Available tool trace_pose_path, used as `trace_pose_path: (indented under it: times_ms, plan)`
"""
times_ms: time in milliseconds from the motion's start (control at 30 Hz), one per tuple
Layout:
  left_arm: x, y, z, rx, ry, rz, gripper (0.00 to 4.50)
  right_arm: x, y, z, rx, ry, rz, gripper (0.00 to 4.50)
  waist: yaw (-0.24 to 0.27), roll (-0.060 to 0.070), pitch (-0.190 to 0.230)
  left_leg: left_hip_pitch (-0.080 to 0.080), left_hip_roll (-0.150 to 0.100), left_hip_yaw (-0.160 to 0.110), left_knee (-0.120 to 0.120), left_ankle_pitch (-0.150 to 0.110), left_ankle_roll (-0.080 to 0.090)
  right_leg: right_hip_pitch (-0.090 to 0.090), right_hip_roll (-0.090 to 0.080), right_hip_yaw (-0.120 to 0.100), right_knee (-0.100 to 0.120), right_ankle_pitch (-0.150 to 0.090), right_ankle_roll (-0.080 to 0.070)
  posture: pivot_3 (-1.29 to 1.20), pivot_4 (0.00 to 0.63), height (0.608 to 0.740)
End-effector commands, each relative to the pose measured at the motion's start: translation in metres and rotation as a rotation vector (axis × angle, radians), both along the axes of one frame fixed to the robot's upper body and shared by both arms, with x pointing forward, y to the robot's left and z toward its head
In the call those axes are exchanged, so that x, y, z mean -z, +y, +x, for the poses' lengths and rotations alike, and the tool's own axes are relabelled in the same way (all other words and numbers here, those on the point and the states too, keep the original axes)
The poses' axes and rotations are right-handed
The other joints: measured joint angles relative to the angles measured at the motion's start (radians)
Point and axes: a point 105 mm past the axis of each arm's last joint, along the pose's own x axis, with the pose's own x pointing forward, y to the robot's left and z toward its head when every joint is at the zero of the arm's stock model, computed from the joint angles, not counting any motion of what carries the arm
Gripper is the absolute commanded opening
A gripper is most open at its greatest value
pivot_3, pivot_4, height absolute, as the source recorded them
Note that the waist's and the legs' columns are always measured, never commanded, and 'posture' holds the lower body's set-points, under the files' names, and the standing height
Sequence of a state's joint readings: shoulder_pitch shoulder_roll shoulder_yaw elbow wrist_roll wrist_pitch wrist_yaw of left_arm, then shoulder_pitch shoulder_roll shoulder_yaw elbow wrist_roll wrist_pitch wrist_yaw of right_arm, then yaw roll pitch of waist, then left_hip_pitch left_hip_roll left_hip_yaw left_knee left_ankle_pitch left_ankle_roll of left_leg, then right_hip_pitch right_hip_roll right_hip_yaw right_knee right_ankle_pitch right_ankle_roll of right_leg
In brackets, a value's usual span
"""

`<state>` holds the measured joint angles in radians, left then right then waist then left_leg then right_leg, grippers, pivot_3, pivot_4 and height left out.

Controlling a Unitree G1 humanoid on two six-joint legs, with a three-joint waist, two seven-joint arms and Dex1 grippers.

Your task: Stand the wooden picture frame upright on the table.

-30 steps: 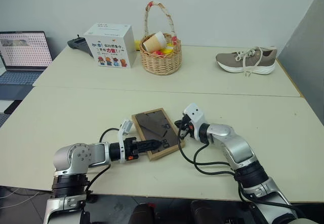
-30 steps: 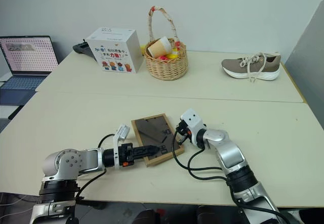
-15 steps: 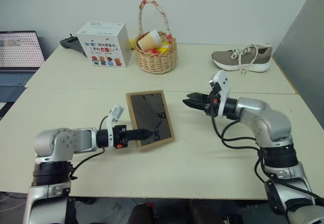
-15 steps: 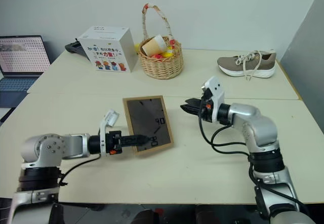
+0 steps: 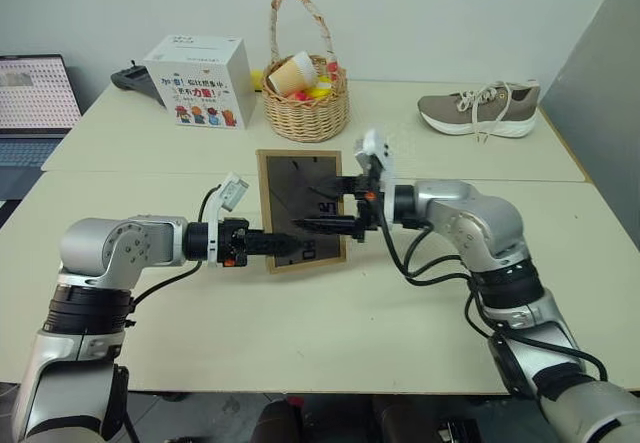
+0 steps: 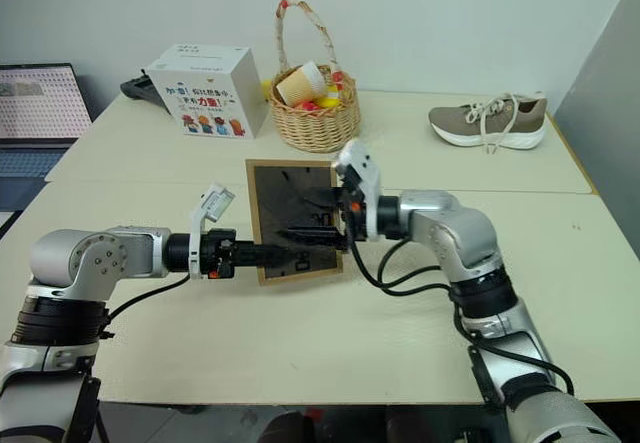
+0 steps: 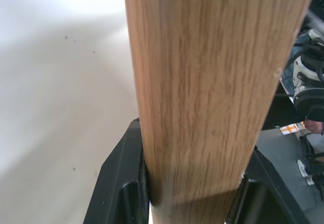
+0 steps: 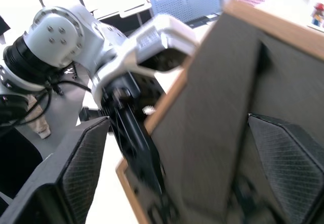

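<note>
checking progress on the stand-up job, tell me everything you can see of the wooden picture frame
The wooden picture frame is a small light-wood rectangle, its dark grey-brown back panel facing the camera. It is raised near upright over the table. The left gripper is clamped on its lower left edge. The right gripper reaches across the back panel, its fingers spread wide.

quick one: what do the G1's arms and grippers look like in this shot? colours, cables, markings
Both arms have rounded silver-grey metal shells with black joint sections and loose black cables. Left gripper and right gripper each have two slim black fingers; the pads are cross-hatched. A white camera block sits on each wrist, with small orange marks nearby.
</note>
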<state>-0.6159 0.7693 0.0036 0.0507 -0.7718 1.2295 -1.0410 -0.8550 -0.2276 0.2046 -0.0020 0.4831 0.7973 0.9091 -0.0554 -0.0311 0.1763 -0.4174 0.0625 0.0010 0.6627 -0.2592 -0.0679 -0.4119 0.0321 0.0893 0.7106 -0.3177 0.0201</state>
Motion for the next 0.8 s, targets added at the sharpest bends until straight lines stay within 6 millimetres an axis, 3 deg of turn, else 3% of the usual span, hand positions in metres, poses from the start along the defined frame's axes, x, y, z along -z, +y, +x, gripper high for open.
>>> trace_pose_path:
  times_ms: [33, 167, 267, 400, 500, 567, 667, 800]
  plan:
    - [-0.013, -0.005, 0.000, 0.047, -0.070, -0.012, 1.30, -0.012, 0.013, -0.014, -0.060, -0.045, 0.039, 4.49, 0.000, 0.000, 0.000, 0.000, 0.000, 0.000, 0.000, 0.000, 0.000, -0.001, 0.000, 0.000, 0.001, 0.000, 0.000, 0.00, 0.150, 0.740]
    - [-0.013, -0.004, -0.002, 0.053, -0.054, -0.022, 1.30, -0.017, -0.004, -0.040, -0.179, 0.016, 0.068, 4.49, 0.000, 0.000, 0.000, 0.000, 0.000, 0.000, 0.001, 0.000, 0.000, -0.001, 0.000, 0.000, 0.002, 0.000, 0.000, 0.00, 0.150, 0.740]
    - [-0.013, -0.004, -0.002, 0.057, -0.049, -0.028, 1.30, -0.014, -0.022, -0.048, -0.204, 0.069, 0.046, 4.49, 0.005, 0.000, 0.000, 0.000, -0.001, 0.000, 0.001, 0.000, 0.001, 0.000, 0.001, -0.001, 0.002, 0.000, 0.000, 0.00, 0.150, 0.740]
    - [-0.015, -0.012, -0.008, 0.080, -0.034, -0.076, 1.30, -0.010, -0.053, -0.048, -0.156, 0.105, 0.006, 4.49, 0.006, 0.000, 0.000, 0.000, -0.001, 0.000, 0.002, 0.000, 0.001, 0.001, 0.001, 0.000, 0.003, 0.000, 0.000, 0.00, 0.150, 0.740]
    - [-0.011, -0.017, -0.017, 0.103, 0.021, -0.111, 1.30, -0.005, -0.081, -0.035, -0.005, 0.047, -0.053, 4.49, 0.005, 0.000, 0.000, 0.000, -0.001, 0.000, 0.002, 0.000, 0.001, 0.001, 0.001, 0.000, 0.002, 0.000, 0.000, 0.00, 0.150, 0.740]
    - [-0.007, -0.019, -0.024, 0.115, 0.064, -0.132, 1.30, 0.001, -0.100, -0.024, 0.114, -0.150, -0.134, 4.49, 0.006, 0.000, 0.000, 0.000, -0.001, 0.000, 0.002, 0.000, 0.001, 0.001, 0.002, 0.000, 0.002, 0.000, 0.000, 0.00, 0.150, 0.740]
    - [-0.006, -0.022, -0.035, 0.134, 0.136, -0.180, 1.30, 0.003, -0.129, -0.002, 0.275, -0.760, -0.317, 4.49, 0.006, -0.001, 0.000, 0.000, -0.001, 0.001, 0.001, 0.000, 0.001, 0.001, 0.002, 0.000, 0.001, 0.000, 0.000, 0.00, 0.150, 0.740]
    - [-0.011, -0.027, -0.042, 0.146, 0.211, -0.254, 1.30, -0.003, -0.137, 0.002, 0.263, -1.379, -0.389, 4.49, -0.003, -0.001, 0.001, 0.001, -0.002, 0.005, 0.002, 0.000, 0.001, 0.001, 0.002, 0.000, 0.002, 0.000, 0.001, 0.00, 0.150, 0.740]
